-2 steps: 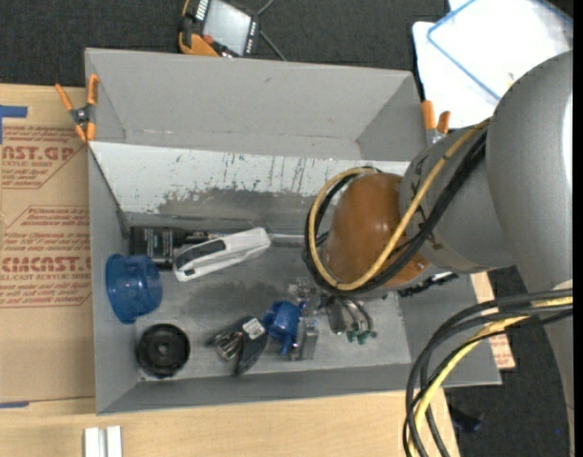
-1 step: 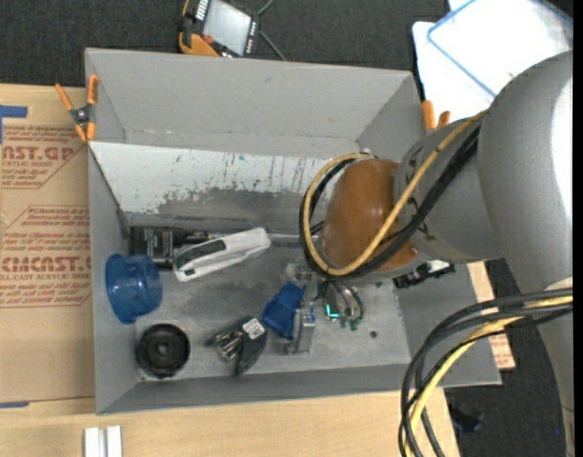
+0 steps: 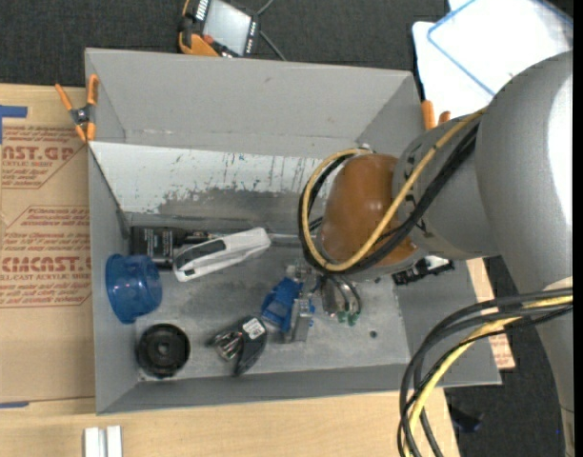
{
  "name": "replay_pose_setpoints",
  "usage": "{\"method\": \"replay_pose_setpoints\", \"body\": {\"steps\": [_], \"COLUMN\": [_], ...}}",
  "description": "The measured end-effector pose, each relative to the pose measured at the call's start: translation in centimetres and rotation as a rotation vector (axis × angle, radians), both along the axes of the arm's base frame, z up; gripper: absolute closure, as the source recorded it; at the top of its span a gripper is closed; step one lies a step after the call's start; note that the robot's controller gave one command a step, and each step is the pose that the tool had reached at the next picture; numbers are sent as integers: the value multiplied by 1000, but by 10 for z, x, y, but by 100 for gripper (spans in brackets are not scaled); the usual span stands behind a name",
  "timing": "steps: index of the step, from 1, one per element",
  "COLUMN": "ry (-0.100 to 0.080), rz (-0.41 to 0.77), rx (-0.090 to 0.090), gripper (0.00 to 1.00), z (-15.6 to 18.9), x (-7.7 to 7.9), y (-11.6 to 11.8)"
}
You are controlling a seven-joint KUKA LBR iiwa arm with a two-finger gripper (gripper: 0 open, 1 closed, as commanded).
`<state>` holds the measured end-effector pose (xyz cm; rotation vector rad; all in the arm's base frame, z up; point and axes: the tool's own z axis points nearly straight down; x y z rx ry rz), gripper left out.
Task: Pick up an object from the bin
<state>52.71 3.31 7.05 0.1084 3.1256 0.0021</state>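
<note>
Now: the tool (image 3: pixel 334 301) is held low in the bin (image 3: pixel 225 112), likely so something can be grabbed.
Tool state: cannot be told; it is hidden under the orange cover (image 3: pixel 363 208).
Nearest thing: small blue piece (image 3: pixel 280 305), just beside, at the tool's 9 o'clock.

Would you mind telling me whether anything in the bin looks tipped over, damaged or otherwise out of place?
Only the blue plastic cup at the left of the bin stands out: it seems to lie on its side rather than upright. Nothing looks spilled or broken.
</note>
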Motion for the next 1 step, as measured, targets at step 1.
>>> {"method": "replay_pose_setpoints", "body": {"steps": [1], "ry": [-1], "rz": [0], "rx": [0], "gripper": [100], "z": [0], "x": [0], "y": [0]}}
